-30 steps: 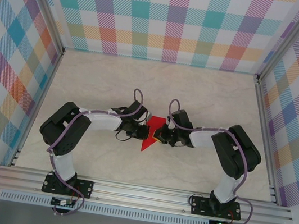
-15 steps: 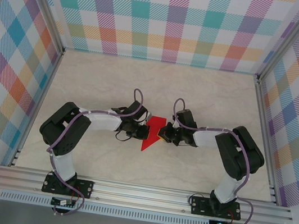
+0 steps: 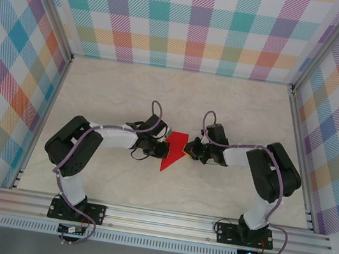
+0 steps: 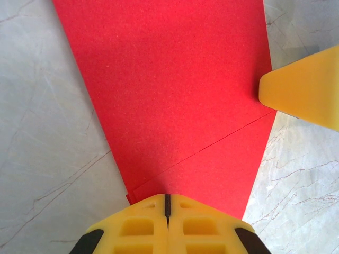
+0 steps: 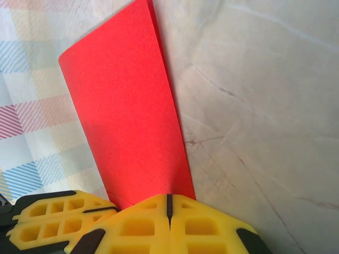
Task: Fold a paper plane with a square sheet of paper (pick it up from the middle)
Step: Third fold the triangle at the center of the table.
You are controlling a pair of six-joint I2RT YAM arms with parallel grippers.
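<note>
The square sheet of paper [image 3: 174, 148] is bright red and lies folded at mid-table, tapering to a point toward the near edge like a half-made paper plane. In the left wrist view the paper [image 4: 175, 79] shows a diagonal crease. My left gripper [image 4: 167, 203] is shut, its tip pressed down on the paper's left edge [image 3: 161, 149]. My right gripper [image 3: 189, 151] is also shut, with nothing between its jaws. Its tip [image 5: 169, 203] rests at the edge of the folded paper. One of its yellow fingers [image 4: 304, 92] touches the paper's right edge.
The marble tabletop [image 3: 117, 93] stretches bare around the paper. Checked walls [image 3: 199, 22] close off the back and both sides. An aluminium rail [image 3: 161, 221] carries both arm bases along the near edge.
The right gripper has drawn back to the right, from over the paper to its right edge. More red paper shows on that side now. The left gripper has stayed put.
</note>
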